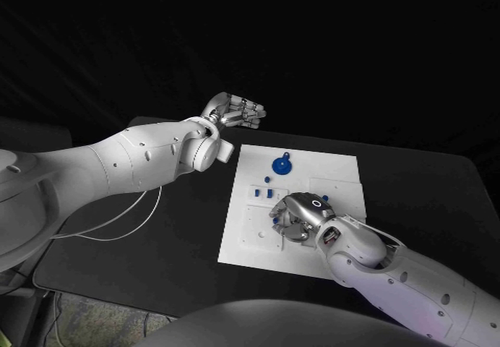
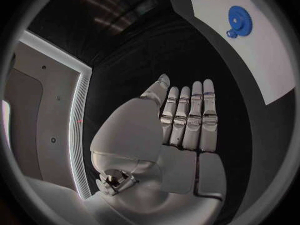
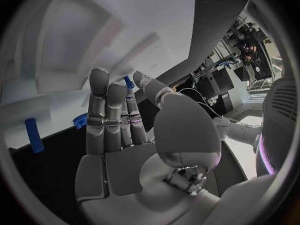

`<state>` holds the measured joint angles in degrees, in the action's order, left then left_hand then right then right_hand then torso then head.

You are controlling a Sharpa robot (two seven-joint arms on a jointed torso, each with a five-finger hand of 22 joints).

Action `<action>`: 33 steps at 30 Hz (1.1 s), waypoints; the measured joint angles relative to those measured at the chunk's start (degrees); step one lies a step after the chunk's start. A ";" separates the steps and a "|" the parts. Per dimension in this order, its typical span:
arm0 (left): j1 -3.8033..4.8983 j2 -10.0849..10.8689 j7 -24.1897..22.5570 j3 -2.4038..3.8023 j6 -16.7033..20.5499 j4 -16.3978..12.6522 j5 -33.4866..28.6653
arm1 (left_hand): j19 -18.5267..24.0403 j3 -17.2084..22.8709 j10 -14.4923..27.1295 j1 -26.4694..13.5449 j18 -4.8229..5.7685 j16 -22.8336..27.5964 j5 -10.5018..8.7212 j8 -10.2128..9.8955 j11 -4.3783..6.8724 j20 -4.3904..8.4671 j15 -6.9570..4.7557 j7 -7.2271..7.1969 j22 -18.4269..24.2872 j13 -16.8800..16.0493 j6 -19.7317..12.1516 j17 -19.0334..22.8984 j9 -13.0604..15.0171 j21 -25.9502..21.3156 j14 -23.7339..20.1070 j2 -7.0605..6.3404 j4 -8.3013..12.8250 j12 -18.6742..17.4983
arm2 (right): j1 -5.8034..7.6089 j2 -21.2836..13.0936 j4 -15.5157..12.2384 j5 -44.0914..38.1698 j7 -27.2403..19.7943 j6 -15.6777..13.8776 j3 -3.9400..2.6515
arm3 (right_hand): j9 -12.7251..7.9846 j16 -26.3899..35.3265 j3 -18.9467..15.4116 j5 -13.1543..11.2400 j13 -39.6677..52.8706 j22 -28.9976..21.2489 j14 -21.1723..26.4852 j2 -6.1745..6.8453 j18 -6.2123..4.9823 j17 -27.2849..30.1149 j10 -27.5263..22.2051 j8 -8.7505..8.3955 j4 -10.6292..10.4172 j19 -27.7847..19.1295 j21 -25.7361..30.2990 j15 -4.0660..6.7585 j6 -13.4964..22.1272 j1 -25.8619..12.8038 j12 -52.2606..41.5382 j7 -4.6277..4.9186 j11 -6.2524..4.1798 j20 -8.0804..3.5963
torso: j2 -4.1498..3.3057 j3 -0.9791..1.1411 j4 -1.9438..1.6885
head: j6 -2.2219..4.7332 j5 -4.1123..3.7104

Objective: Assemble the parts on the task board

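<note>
The white board (image 1: 313, 163) lies on the black table (image 1: 156, 253). The left hand (image 1: 235, 111) hovers beyond it, fingers straight, empty. The right hand (image 1: 300, 215) rests over the board, fingers curled, holding nothing.

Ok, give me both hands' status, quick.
Left hand: open, fingers straight, holding nothing, off the task board.
Right hand: over the board, fingers curled; a small blue part sits at its fingertips, grip cannot be told.

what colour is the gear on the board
Blue. The gear shows best in the left wrist view, lying on the white board.
</note>
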<state>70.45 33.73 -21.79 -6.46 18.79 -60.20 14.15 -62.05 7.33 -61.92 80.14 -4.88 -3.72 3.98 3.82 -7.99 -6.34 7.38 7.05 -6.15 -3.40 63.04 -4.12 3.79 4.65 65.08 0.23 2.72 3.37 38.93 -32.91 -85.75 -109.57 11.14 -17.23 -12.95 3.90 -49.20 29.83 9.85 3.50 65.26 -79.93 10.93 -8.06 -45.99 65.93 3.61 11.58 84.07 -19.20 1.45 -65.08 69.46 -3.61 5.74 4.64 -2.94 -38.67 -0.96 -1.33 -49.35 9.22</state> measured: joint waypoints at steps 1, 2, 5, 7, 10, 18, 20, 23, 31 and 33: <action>0.00 0.00 0.01 0.00 0.00 0.00 0.00 | 0.00 0.00 0.00 0.00 0.00 0.00 0.00 0.00 0.00 0.00 0.00 0.00 0.00 0.00 0.00 0.00 0.00 0.00 0.00 0.00 0.00 0.00 | -0.01 -0.03 -0.02 0.09 0.00 -0.12 0.01 | -0.01 0.00 -2.04 0.64 -0.03 -0.45 0.17 0.23 -0.42 0.13 -0.95 0.00 -0.34 -0.06 0.55 -0.17 1.13 0.25 0.01 -0.32 0.30 0.33 | 0.00 0.00 0.00 | 0.02 -0.03; 0.00 0.01 0.02 0.00 0.00 0.02 -0.01 | 0.00 0.00 0.00 0.00 0.00 0.00 0.00 0.00 0.00 0.00 0.00 0.00 0.00 0.00 0.00 0.00 0.00 0.00 0.00 0.00 0.00 0.00 | -0.03 -0.08 -0.05 0.20 0.01 -0.31 0.02 | -0.07 0.00 -3.90 0.79 -0.10 -0.84 0.32 0.26 -0.76 0.28 -1.52 0.00 -0.57 -0.14 0.87 -0.32 2.16 0.80 0.10 -0.49 0.46 0.41 | 0.00 -0.01 0.00 | 0.03 -0.04; 0.00 0.00 0.05 0.00 0.00 0.15 -0.02 | 0.00 0.00 0.00 0.00 0.00 0.00 0.00 0.00 0.00 0.00 0.00 0.00 0.04 0.00 0.00 0.00 0.00 0.00 0.00 0.00 0.00 0.00 | -0.07 -0.26 -0.20 0.42 0.28 -0.94 0.06 | -0.16 0.01 -7.78 -1.04 -0.13 -1.84 0.20 0.30 -1.24 0.73 -3.04 0.00 -1.40 -0.06 1.06 -0.45 4.93 2.49 -0.47 -0.86 0.78 0.74 | 0.00 0.02 0.03 | 0.07 -0.07; 0.00 -0.03 0.07 0.00 0.00 0.34 -0.03 | 0.00 0.00 0.00 0.00 0.00 0.00 0.00 0.00 0.00 0.00 0.00 0.00 0.07 0.00 0.00 0.00 0.00 0.00 0.00 0.00 0.00 0.00 | -0.10 -0.53 -0.55 0.56 0.59 -1.67 0.07 | -0.16 0.02 -9.17 -1.42 -0.09 -2.56 0.03 0.69 -1.24 1.19 -3.68 0.00 -2.11 -0.13 1.06 -0.62 5.98 3.11 -0.60 -0.86 1.09 0.82 | -0.01 0.03 0.03 | 0.08 -0.15; -0.01 -0.05 0.09 0.00 0.00 0.61 -0.05 | 0.00 0.00 0.00 0.00 0.00 0.00 0.00 0.00 0.00 0.00 0.00 0.00 0.07 0.00 0.00 0.00 0.00 0.00 0.00 0.00 0.00 0.00 | -0.11 -1.13 -1.45 0.79 0.97 -2.83 0.07 | -0.15 0.07 -9.82 -1.66 -0.09 -3.42 -0.01 0.98 -1.24 1.68 -4.10 0.00 -2.75 -0.13 1.06 -0.65 6.33 3.40 -0.77 -0.66 1.09 0.82 | -0.01 0.03 0.05 | 0.09 -0.30; -0.01 -0.13 0.11 0.01 0.00 1.75 -0.07 | 0.00 0.00 0.00 0.00 0.00 0.00 0.00 0.00 0.00 0.00 0.00 0.00 0.13 0.00 0.00 0.00 0.00 0.03 0.00 0.00 0.00 0.00 | -0.11 -4.30 -5.15 1.75 1.53 -4.73 -1.77 | -0.15 0.07 -6.32 -2.76 -0.10 -5.03 -0.48 0.80 -1.22 2.55 -1.45 0.00 -3.92 -0.13 -0.57 -0.24 5.14 3.51 -1.17 0.50 0.17 0.82 | 0.03 0.04 0.05 | 0.86 -1.18; -0.02 -0.10 0.11 0.01 -0.01 1.87 -0.07 | 0.00 0.09 0.00 0.23 0.00 0.00 0.00 0.00 0.00 0.00 0.00 0.00 0.13 0.00 0.00 0.00 0.00 0.22 0.00 0.23 0.09 0.00 | -0.05 -5.31 -5.92 2.27 1.57 -4.77 -3.01 | -0.15 0.07 -4.64 -2.76 -0.09 -5.33 -0.75 0.57 -1.21 2.66 -0.21 0.00 -3.92 -0.11 -1.13 -0.13 4.86 3.26 -1.16 0.78 -0.05 0.80 | 0.04 0.04 0.05 | 1.38 -1.51; -0.02 0.00 0.07 0.01 -0.02 1.97 -0.08 | 0.00 0.23 0.00 0.38 0.00 0.00 0.00 0.00 0.00 0.00 0.00 0.00 0.13 0.00 0.00 0.04 0.00 0.22 0.00 0.38 0.23 0.00 | 0.13 -6.85 -6.79 3.41 1.57 -4.50 -4.92 | -0.15 0.07 -2.91 -2.54 -0.10 -5.79 -0.76 0.83 -1.20 2.67 0.46 0.00 -4.03 0.05 -1.62 -0.14 4.52 2.77 -0.77 1.12 -0.12 0.57 | 0.04 0.03 0.05 | 2.25 -1.96; -0.02 0.44 -0.02 0.01 -0.04 2.10 -0.09 | 0.00 0.23 0.00 0.38 0.00 0.00 0.00 0.00 0.00 0.00 0.00 0.00 0.12 0.00 0.00 0.05 0.00 0.22 0.00 0.38 0.23 0.00 | 0.56 -10.05 -7.20 7.04 1.55 -1.85 -9.48 | -0.15 0.06 -5.23 -1.97 -0.10 -6.68 -0.76 0.81 -1.13 2.67 0.59 0.00 -3.78 -0.07 -1.96 -0.14 4.19 2.31 -0.77 1.06 -0.09 0.46 | 0.04 0.03 -0.04 | 3.54 -2.74; -0.02 0.52 -0.04 0.01 -0.05 2.11 -0.09 | 0.00 0.23 0.00 0.38 0.00 0.00 0.00 0.00 0.00 0.00 0.00 0.00 0.12 0.00 0.00 0.05 0.00 0.22 0.00 0.38 0.23 0.00 | 0.59 -10.43 -7.04 7.57 1.54 -1.15 -10.02 | -0.14 0.07 -6.75 -1.97 -0.10 -6.99 -0.76 0.80 -1.12 2.67 -0.05 0.00 -3.81 -0.07 -1.96 -0.13 4.42 2.33 -0.77 0.83 0.07 0.46 | 0.03 0.03 -0.05 | 3.65 -2.86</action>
<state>70.43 34.25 -21.82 -6.45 18.74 -58.09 14.06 -62.05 7.56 -61.92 80.52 -4.88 -3.72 3.98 3.82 -7.99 -6.34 7.38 7.05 -6.02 -3.40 63.04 -4.07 3.79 4.87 65.08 0.60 2.95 3.37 39.52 -43.33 -92.79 -102.00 12.69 -18.38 -22.97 3.76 -49.14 23.08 7.88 3.40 58.27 -80.69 11.73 -9.17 -43.33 65.89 3.61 7.77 84.00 -21.16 1.32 -60.66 71.78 -4.38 6.58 4.70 -2.48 -38.63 -0.93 -1.38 -45.70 6.36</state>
